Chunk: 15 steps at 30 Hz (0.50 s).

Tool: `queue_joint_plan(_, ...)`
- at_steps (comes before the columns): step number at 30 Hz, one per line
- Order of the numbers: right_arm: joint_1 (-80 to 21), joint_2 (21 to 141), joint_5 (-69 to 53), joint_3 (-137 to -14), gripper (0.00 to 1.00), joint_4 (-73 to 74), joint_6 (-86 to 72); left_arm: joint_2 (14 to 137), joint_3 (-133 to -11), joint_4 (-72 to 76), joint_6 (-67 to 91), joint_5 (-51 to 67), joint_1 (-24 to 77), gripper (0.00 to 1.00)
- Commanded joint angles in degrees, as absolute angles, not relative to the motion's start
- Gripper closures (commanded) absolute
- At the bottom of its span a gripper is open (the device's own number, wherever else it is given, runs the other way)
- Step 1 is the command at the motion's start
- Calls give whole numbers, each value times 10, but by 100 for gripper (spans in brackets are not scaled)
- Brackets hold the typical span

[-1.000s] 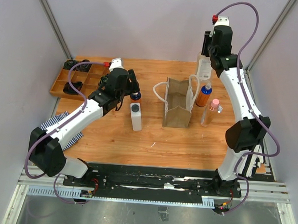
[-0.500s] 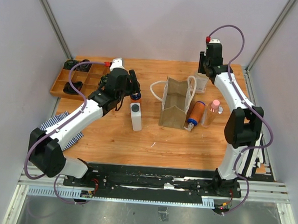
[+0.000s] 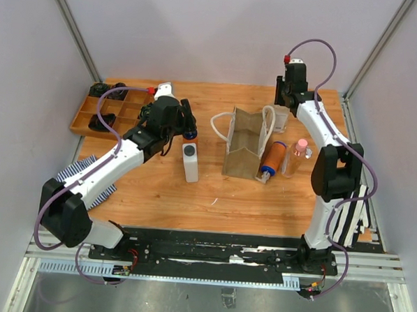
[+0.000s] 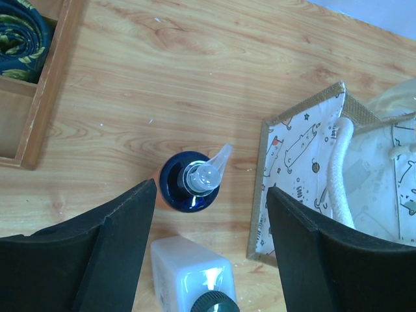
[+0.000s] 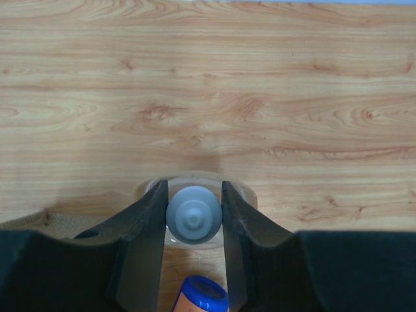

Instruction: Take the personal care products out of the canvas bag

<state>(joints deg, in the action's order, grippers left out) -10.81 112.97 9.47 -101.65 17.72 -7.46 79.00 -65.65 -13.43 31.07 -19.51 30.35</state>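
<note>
Left end effector (image 4: 211, 190) released, fingers wide on either side of upright blue-and-orange pump bottle (image 4: 194, 181), not touching it. White rectangular bottle (image 4: 193, 275) just beside. Right end effector (image 5: 193, 188) clenched on cap of clear white-capped bottle (image 5: 193, 216), behind tan canvas bag (image 3: 245, 149) on wooden counter (image 3: 158, 188). Second blue-and-orange bottle (image 3: 271, 159) tilted against bag. Clear pink-capped bottle (image 3: 298, 155) upright near it.

Left arm (image 3: 103, 168) and right arm (image 3: 323, 128): white links, black joint housings, black bases. One purple cable (image 3: 104, 119) loops loosely along each arm. Red cap (image 3: 150, 89) beside each wrist. Left gripper (image 4: 211, 192) and right gripper (image 5: 194, 188): broad, matte black fingers (image 4: 110, 253) with bevelled inner faces.
</note>
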Motion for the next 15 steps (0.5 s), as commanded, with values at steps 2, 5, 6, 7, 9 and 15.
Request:
queue_joint_plan(2,-102,1096,93,-977,59,122,-88,765,-649,-134,307,-191,304,27)
queue_joint_plan(5,-102,1058,95,-937,30,120,-87,759,-647,-139,310,-189,304,27)
queue_joint_plan(6,-104,1040,96,-926,27,120,-86,756,-646,-140,312,-189,304,27)
queue_joint_plan(7,-105,1021,96,-912,25,120,-85,753,-645,-140,314,-188,304,27)
queue_joint_plan(9,-114,973,108,-883,24,126,-84,747,-641,-141,318,-187,304,27)
queue_joint_plan(15,-173,749,136,-719,27,181,-146,725,-629,-141,326,-189,304,27)
